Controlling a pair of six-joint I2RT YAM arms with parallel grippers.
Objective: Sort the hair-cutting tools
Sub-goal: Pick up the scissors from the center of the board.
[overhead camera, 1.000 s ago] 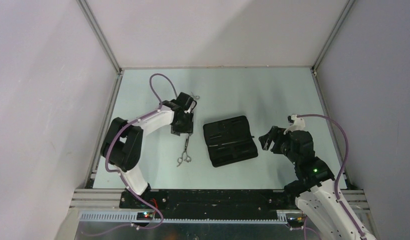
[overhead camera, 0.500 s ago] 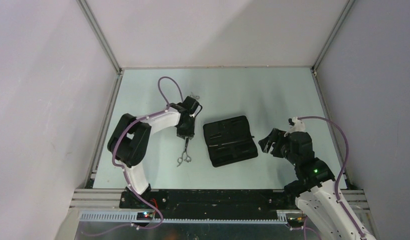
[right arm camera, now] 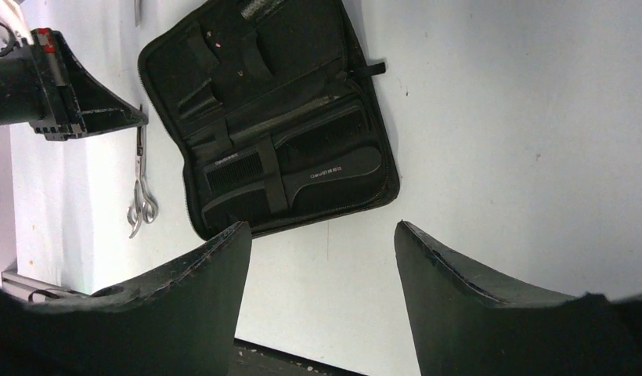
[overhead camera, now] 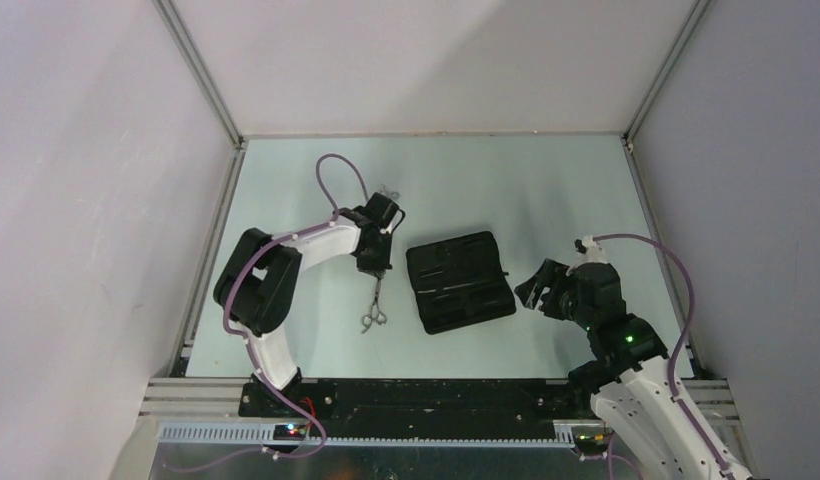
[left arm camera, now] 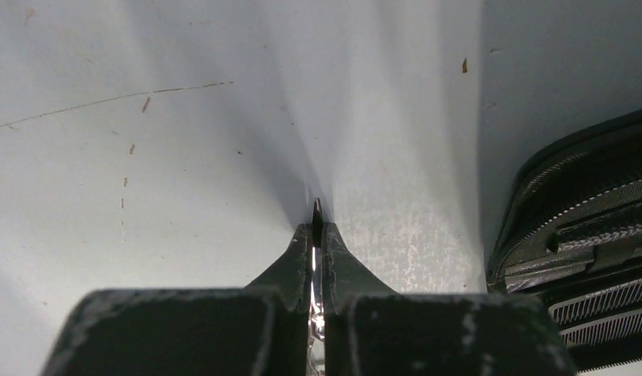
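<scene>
The left gripper (overhead camera: 375,270) is pressed together on the blade end of the scissors (overhead camera: 373,306), pinching the thin silver metal between its fingertips; in the left wrist view the blade tip pokes out just past the closed fingers (left arm camera: 333,251). The scissors run from the gripper toward the near edge of the table (overhead camera: 286,190), their finger rings at the near end, left of the pouch (overhead camera: 459,281). Whether they rest on the table or hang just above it, I cannot tell. The pouch lies open and flat near the middle of the table, tilted a little, between the two arms and apart from both grippers. A black comb (right arm camera: 326,168) sits tucked inside it, in the half nearer the right arm. The second scissors (overhead camera: 389,190) lie farther back on the table, just behind the left arm's wrist and partly hidden by it. The right gripper (overhead camera: 534,290) hovers to the right of the pouch with its fingers spread wide and nothing between them; its wrist view looks down through the gap onto bare table and the pouch's near edge, with the held scissors and the left gripper at the far left.
</scene>
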